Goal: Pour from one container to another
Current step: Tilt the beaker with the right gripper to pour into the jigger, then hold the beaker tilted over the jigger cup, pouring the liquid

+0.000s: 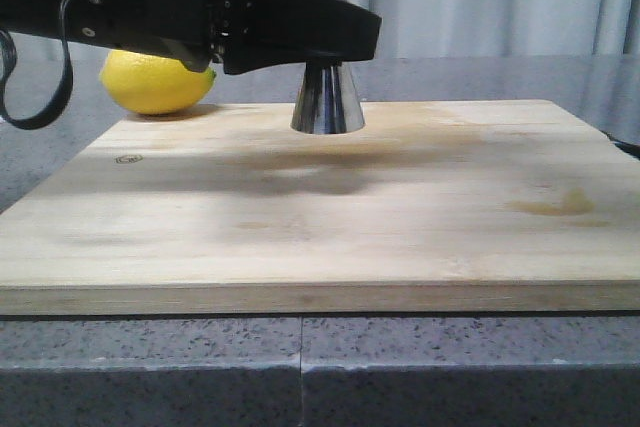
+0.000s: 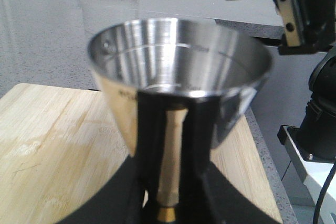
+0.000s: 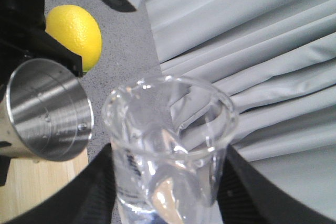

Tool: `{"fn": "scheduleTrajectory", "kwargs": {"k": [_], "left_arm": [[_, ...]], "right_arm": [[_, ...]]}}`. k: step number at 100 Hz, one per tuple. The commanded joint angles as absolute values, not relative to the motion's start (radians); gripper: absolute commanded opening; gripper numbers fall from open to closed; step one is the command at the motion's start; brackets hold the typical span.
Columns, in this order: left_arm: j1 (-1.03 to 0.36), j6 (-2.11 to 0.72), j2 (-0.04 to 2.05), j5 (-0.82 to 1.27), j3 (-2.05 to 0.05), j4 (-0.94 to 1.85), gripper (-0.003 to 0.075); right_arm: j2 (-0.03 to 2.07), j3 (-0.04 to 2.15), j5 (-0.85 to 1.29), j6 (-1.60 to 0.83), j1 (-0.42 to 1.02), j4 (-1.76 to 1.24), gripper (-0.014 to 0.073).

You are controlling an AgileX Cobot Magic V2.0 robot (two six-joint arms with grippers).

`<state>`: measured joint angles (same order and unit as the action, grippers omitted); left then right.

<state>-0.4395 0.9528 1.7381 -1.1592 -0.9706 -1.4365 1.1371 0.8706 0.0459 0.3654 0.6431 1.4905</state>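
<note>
Clamping the jigger point(image 2: 178, 93) at its gold-banded waist, the left end effector point(image 2: 168, 182) is seen in the left wrist view with a black finger on each side of the stem. In the front view the left end effector point(image 1: 300, 32) reaches in from the left and only the jigger's lower cone point(image 1: 327, 102) shows under it, held in the air above the wooden board point(image 1: 320, 217). The open upper cup is seen shiny inside, with faint marks. The right end effector point(image 3: 168, 192) is closed around the clear glass beaker point(image 3: 170, 150), gripped low on its sides; it is not seen in the front view. In the right wrist view the beaker is held just beside the jigger point(image 3: 47, 111), rims near but apart. Whether liquid is inside cannot be told. A lemon point(image 1: 157, 82) lies on the grey counter point(image 1: 450, 367) behind the board's far left corner. Grey curtains point(image 3: 252, 51) hang behind.
</note>
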Motion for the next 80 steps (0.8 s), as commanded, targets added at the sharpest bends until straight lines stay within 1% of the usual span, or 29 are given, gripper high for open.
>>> {"fn": "scheduleTrajectory", "kwargs": {"k": [1, 80], "left_arm": [[-0.449, 0.962, 1.689, -1.364, -0.993, -1.397, -0.0019], [-0.449, 0.962, 1.689, -1.364, -0.993, -1.397, -0.0019]], "right_arm": [[1.120, 0.910, 0.042, 0.364, 0.645, 1.513, 0.0143], [1.120, 0.910, 0.049, 0.364, 0.645, 1.569, 0.0143]]}}
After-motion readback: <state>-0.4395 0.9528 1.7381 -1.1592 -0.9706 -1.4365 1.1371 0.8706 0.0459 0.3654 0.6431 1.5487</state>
